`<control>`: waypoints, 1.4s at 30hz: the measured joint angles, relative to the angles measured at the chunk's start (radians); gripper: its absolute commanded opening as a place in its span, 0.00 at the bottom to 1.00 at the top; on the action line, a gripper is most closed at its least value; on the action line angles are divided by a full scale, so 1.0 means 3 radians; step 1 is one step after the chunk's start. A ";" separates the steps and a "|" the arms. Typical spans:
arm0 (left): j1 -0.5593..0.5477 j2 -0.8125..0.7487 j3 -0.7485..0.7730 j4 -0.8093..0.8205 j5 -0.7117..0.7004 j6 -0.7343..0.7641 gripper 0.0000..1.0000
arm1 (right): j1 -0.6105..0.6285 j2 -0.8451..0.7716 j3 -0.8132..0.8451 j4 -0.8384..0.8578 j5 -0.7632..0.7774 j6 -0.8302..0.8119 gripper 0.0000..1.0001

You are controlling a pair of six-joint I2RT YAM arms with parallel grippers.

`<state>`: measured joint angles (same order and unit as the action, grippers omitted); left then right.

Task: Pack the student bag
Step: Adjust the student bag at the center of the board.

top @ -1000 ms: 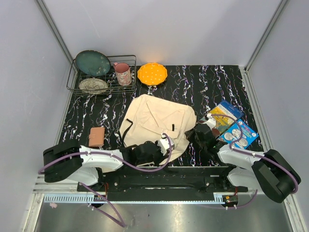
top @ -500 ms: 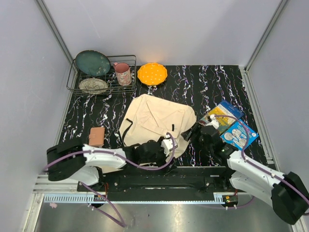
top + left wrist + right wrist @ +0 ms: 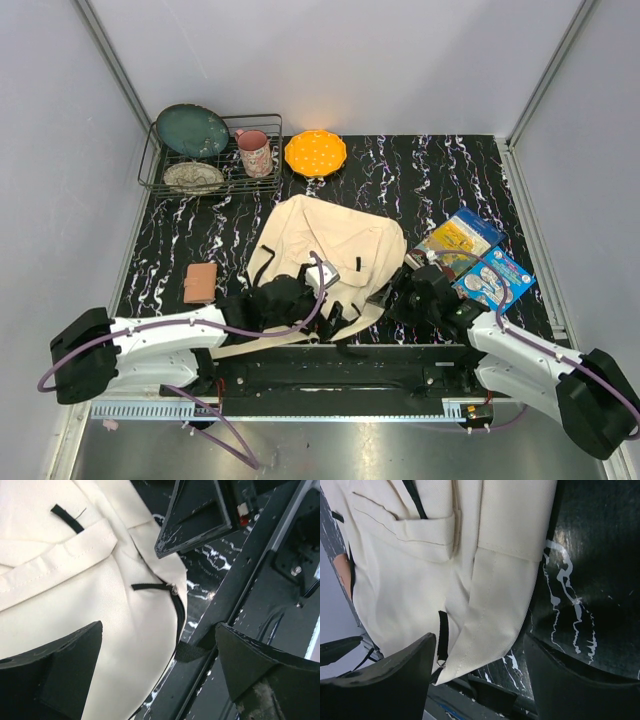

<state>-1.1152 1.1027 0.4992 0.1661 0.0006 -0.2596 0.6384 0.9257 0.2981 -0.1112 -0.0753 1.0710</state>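
Left gripper point(image 3: 160, 642) spread wide and empty, over the bag point(image 3: 90, 615) near a black zipper pull point(image 3: 172, 588). Right gripper point(image 3: 480, 652) is spread too, straddling a bag corner without pinching it.

Bag: cream canvas, black pulls, webbing straps. It lies flat at frame centre on the table point(image 3: 430, 180).

Wire rack point(image 3: 262, 117), upper left, holds a green plate point(image 3: 192, 130), a speckled dish point(image 3: 193, 177) and a pink mug point(image 3: 255, 152). An orange plate point(image 3: 315, 152) sits just right of it.

Brown wallet point(image 3: 201, 282) is left of the bag; two blue packets point(image 3: 480, 255) are at right, beside the right arm.

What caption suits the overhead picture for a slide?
The left gripper and right gripper, both open, hang over the near edge of the cream student bag on a black marbled table.
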 measured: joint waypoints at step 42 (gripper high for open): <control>0.0011 0.1619 0.0907 -0.0252 0.0235 0.0605 0.52 | 0.0053 -0.0093 -0.0014 -0.0076 -0.0206 0.0086 0.77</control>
<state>-1.1118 1.5883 0.7712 0.0906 0.0711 -0.0780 0.6544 0.8978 0.2939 -0.1341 -0.1371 1.0969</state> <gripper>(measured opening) 0.452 0.771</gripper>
